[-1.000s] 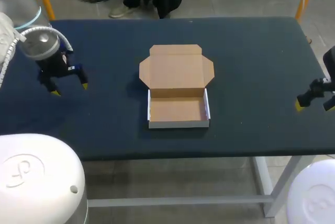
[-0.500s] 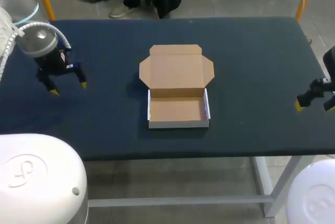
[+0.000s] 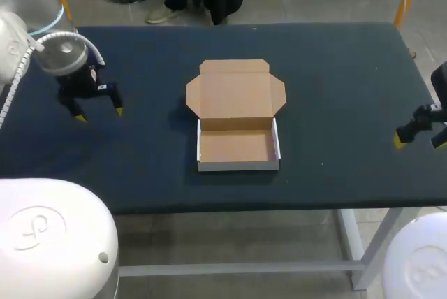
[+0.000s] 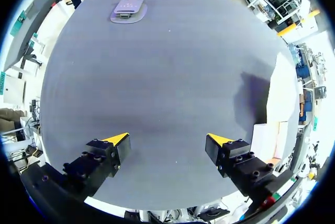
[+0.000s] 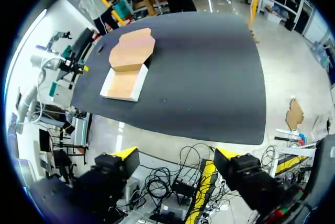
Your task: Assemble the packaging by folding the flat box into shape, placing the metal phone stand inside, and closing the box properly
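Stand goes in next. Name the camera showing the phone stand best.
Left wrist view: the phone stand lies unobstructed on the table, far ahead of the left gripper. The head view shows none of it; the right wrist view, nothing I can make out.

The box (image 3: pixel 236 147) is brown inside and white outside; the table (image 3: pixel 342 82) is dark navy. Ahead of the yellow-tipped left gripper (image 3: pixel 99 114), the phone stand (image 4: pixel 128 8) is grey.

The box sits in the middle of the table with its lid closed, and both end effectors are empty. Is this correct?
Not quite. The head view shows the box with its lid open, folded back behind it. The rest is right.
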`<state>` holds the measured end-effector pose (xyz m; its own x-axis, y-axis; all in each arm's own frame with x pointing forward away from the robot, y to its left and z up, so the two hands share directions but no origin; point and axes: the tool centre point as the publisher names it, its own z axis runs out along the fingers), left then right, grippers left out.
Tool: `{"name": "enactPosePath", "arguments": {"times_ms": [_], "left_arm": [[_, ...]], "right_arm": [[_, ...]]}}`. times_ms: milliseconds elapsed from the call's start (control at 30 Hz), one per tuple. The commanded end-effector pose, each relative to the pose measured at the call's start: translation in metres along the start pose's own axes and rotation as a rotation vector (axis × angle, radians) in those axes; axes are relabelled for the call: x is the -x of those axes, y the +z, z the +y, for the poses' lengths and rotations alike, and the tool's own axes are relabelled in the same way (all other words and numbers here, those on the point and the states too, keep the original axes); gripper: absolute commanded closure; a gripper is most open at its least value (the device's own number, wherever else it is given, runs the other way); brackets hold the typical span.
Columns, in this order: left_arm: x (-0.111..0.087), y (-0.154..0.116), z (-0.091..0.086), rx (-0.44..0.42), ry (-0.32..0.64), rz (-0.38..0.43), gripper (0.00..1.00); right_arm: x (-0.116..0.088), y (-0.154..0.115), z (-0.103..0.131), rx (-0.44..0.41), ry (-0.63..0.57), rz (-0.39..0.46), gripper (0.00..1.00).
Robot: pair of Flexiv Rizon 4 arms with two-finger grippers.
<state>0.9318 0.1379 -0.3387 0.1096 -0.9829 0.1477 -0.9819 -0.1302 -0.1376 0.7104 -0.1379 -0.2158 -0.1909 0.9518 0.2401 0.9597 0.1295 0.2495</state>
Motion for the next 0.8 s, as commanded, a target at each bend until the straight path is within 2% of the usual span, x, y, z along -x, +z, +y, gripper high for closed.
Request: {"name": "enactPosePath", "arguments": {"times_ms": [33, 433, 800], "left_arm": [[-0.007, 0.007, -0.007, -0.004, -0.008, -0.041, 0.00], [0.018, 0.024, -0.034, -0.028, -0.026, -0.086, 0.00], [0.037, 0.041, -0.058, -0.039, 0.004, -0.113, 0.00]], "right_arm": [[-0.001, -0.003, -0.001, -0.004, 0.000, 0.000, 0.00], [-0.001, -0.003, -0.001, -0.004, 0.000, 0.000, 0.00], [-0.001, -0.003, -0.001, -0.004, 0.000, 0.000, 0.00]]}}
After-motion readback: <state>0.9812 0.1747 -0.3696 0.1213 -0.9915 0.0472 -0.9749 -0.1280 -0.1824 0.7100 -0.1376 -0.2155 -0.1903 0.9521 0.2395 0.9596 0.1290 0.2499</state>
